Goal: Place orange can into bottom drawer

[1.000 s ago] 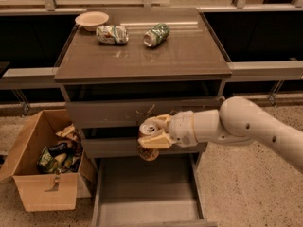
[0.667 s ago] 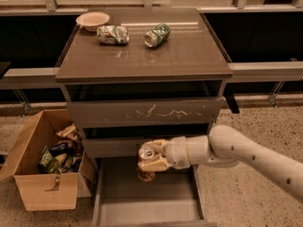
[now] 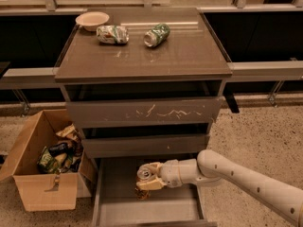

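One cardboard box [image 3: 45, 188] sits at lower left of frame, flaps open, with crumpled packets [image 3: 59, 154] piled inside. It stands just beside the cabinet's left side.

Cabinet top [image 3: 142, 60], upper part of frame, left to right:
- pale shallow bowl [image 3: 92, 19] at the back left corner.
- green-and-white can [image 3: 112, 34] with dented sides, lying on its side just right of the bowl.
- green can [image 3: 156, 34], also on its side, tilted, apart from the dented one.

Drawers, centre of frame, top to bottom:
- scratched drawer [image 3: 144, 113], white marks across its front, nearly flush.
- plain drawer [image 3: 144, 145], narrower front, pushed in.
- bottom drawer [image 3: 161, 209], pulled well out, flat grey floor showing.

My gripper [image 3: 147, 176] is down inside the bottom drawer's opening, in its left-centre part, just below the plain drawer's front. The two pale fingers [image 3: 150, 184] are drawn together on the orange can [image 3: 144, 174], one on each side. The can stands roughly upright in the grip with its silver top facing up. I cannot tell if the can's base touches the drawer floor; a dark patch lies right under it.

My arm [image 3: 246, 183] runs from the gripper out to the lower right corner of frame, white, crossing over the drawer's right wall.
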`<state>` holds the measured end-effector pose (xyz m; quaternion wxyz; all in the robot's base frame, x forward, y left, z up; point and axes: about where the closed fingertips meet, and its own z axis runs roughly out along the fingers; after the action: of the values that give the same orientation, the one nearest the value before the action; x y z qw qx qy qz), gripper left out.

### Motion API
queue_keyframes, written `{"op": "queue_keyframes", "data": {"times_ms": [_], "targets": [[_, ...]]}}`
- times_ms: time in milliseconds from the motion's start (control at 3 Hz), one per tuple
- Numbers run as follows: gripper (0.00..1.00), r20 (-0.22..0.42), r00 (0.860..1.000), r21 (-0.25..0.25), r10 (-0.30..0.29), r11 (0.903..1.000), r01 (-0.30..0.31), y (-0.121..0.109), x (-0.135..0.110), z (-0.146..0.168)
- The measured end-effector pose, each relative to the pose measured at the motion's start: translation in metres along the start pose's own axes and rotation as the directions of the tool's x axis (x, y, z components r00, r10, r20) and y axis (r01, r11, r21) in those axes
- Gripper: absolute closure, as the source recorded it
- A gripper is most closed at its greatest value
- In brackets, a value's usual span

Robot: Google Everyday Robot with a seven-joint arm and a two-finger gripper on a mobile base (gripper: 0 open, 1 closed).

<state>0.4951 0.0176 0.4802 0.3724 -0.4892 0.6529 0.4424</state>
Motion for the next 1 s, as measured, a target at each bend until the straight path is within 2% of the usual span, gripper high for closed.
{"op": "queue_keyframes", "data": {"times_ms": [333, 667, 1000], "targets": [[1.00, 0.000, 1.000, 0.000, 0.000, 1.0000, 0.000, 0.000, 0.000, 0.000], [1.00, -0.051, 0.998, 0.022, -0.031, 0.9993, 0.032, -0.022, 0.030, 0.007], [1.00, -0.107, 0.991, 0.043, -0.085, 0.9950, 0.090, -0.056, 0.077, 0.015]]}}
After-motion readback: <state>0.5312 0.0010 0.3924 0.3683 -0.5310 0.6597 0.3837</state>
